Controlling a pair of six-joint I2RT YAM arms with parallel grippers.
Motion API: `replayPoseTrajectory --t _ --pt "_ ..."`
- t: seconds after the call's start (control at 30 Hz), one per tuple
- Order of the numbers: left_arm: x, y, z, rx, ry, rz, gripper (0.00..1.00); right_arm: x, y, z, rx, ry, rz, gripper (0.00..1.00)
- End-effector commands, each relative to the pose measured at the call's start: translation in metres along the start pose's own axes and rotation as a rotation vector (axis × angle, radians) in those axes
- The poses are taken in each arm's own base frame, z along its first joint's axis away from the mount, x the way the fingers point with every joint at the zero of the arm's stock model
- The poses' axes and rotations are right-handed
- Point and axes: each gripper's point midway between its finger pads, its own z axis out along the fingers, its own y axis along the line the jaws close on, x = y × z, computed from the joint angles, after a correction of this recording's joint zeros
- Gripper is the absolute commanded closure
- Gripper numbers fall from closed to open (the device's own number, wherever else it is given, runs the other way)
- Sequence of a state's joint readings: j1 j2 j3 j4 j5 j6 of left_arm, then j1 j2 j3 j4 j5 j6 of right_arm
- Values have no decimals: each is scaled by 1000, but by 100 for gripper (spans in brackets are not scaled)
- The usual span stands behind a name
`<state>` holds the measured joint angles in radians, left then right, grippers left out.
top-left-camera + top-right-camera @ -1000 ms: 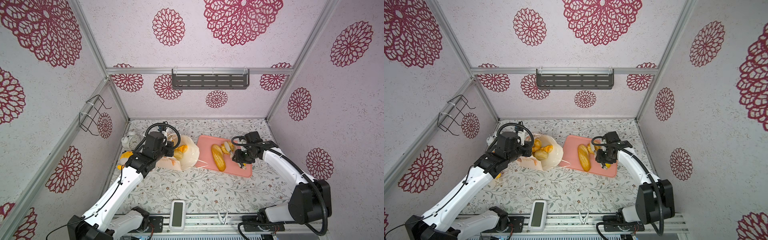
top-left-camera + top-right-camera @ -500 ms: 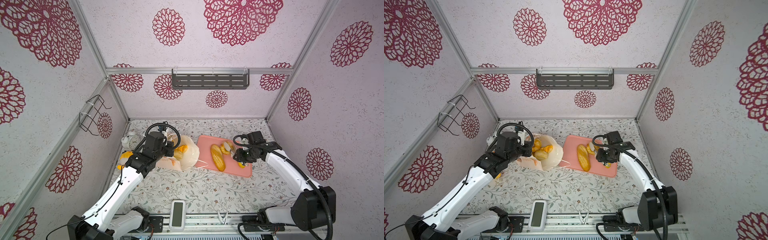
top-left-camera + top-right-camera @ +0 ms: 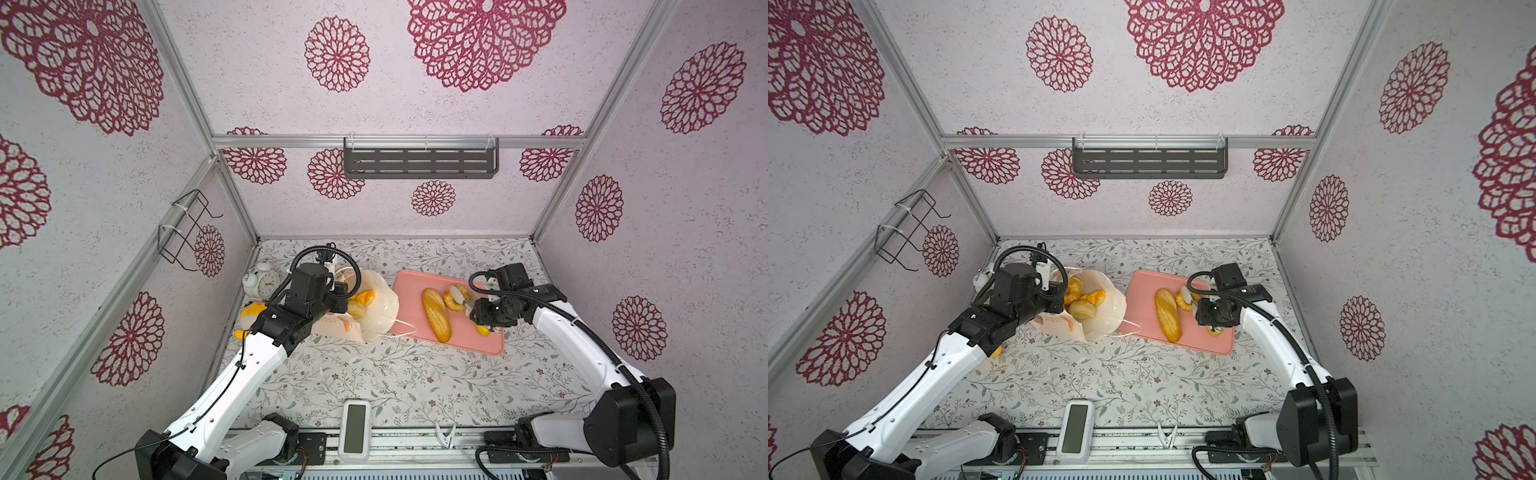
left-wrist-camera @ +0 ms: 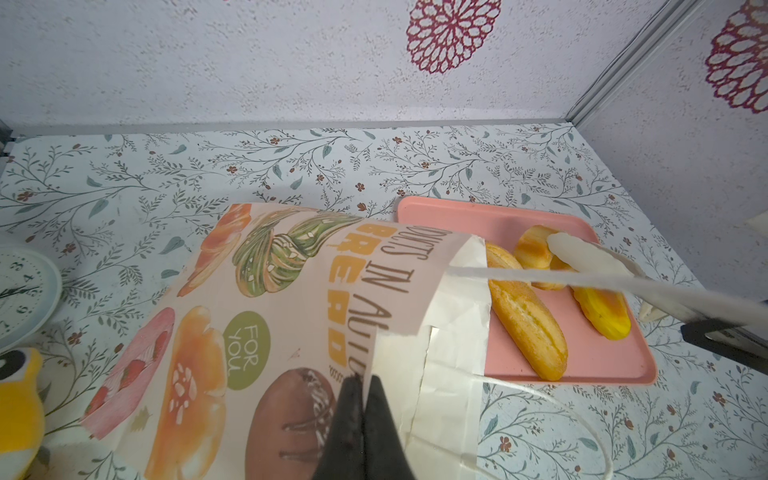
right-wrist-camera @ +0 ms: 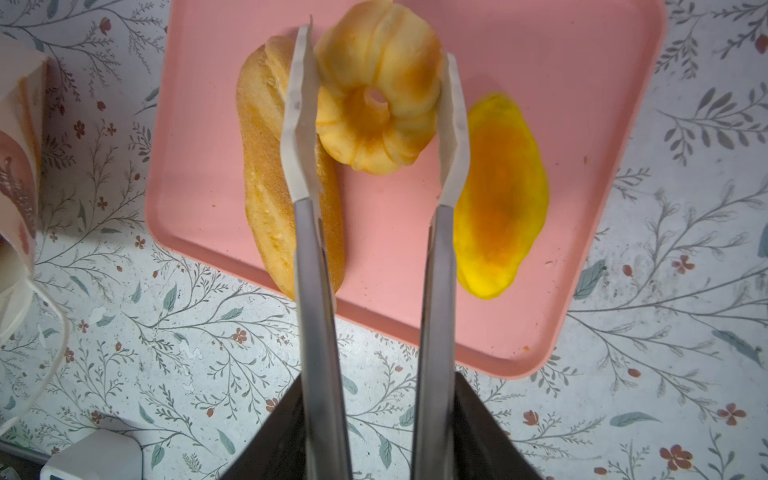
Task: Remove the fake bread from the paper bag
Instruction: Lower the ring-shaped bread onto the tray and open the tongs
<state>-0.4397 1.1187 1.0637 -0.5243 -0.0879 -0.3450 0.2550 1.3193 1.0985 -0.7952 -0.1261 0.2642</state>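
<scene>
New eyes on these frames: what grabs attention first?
The right gripper holds metal tongs with white tips that straddle a glossy golden fluted ring bun over the flat pink tray at centre-right of the table, between a long golden-brown baguette and a yellow-orange roll. Left of the tray in both top views, the left gripper pinches the rim of the cream printed paper bag, tilted, with more golden buns showing in its mouth.

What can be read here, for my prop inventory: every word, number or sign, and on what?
"BREAD": orange capitals on the bag.
"FOR YOU": in a green disc on the bag.
"DUCTS IN AUTU": dark capitals on the bag, cut off at both ends by its folds.
Clock: numerals blurred and cropped, not readable.
Nothing else shows readable text.
</scene>
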Motion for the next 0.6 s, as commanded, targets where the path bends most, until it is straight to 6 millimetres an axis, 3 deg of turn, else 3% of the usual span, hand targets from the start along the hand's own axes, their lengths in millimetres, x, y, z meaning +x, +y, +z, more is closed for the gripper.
replayPoseTrajectory --t 0.0,0.23,0.57 --pt "-2 -1 2 6 -14 -1 100 -13 0 -12 8 -64 2 47" --pt "-1 -1 3 5 -8 1 100 -16 0 -8 10 -68 5 40" --pt "1 -1 4 3 -2 2 100 -28 2 -6 5 -93 22 39"
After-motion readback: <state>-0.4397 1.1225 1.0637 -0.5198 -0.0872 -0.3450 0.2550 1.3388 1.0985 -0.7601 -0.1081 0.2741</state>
